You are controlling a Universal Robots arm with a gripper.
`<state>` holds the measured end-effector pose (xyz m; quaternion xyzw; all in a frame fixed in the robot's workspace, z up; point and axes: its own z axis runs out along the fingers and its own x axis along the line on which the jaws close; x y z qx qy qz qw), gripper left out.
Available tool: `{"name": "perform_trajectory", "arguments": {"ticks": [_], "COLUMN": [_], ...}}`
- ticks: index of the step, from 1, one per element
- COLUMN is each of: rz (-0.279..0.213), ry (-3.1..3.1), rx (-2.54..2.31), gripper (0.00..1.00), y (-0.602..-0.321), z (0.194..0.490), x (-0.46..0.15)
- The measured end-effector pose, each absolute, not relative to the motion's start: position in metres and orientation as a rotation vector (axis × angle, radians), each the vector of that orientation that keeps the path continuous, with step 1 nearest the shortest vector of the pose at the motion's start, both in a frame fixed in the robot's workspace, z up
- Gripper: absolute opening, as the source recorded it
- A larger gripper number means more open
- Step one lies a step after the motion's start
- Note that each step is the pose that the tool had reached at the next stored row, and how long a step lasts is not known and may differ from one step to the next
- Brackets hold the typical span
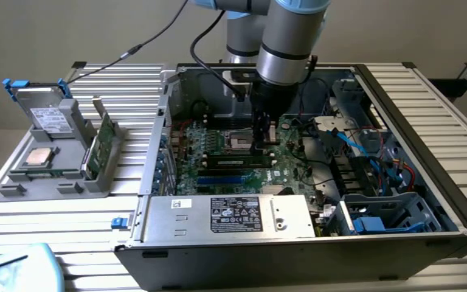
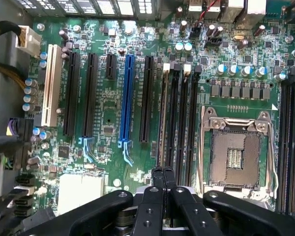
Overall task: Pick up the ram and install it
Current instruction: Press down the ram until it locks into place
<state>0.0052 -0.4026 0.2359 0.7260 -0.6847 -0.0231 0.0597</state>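
An open computer case (image 1: 428,201) lies on a slatted table (image 1: 47,219), its green motherboard (image 2: 113,98) exposed, with an empty processor socket (image 2: 236,155) and one blue slot (image 2: 128,98) among black ones. A power supply (image 1: 233,216) sits at the case's near edge. Beside it, a grey rack (image 1: 55,164) holds a processor (image 1: 39,157) and a drive (image 1: 43,103).

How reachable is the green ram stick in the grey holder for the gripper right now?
Probably yes, though not directly: the ram stick stands uncovered in the holder, while the gripper sits shut, low inside the computer case, whose side wall lies between them.
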Motion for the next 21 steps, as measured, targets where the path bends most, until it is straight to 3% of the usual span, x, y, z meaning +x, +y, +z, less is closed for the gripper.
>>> {"name": "perform_trajectory", "arguments": {"ticks": [21], "rz": [-0.070], "ry": [-2.073], "rx": [2.198], "gripper": [0.11], "y": [-0.402], "z": [0.231], "x": [0.001]}}
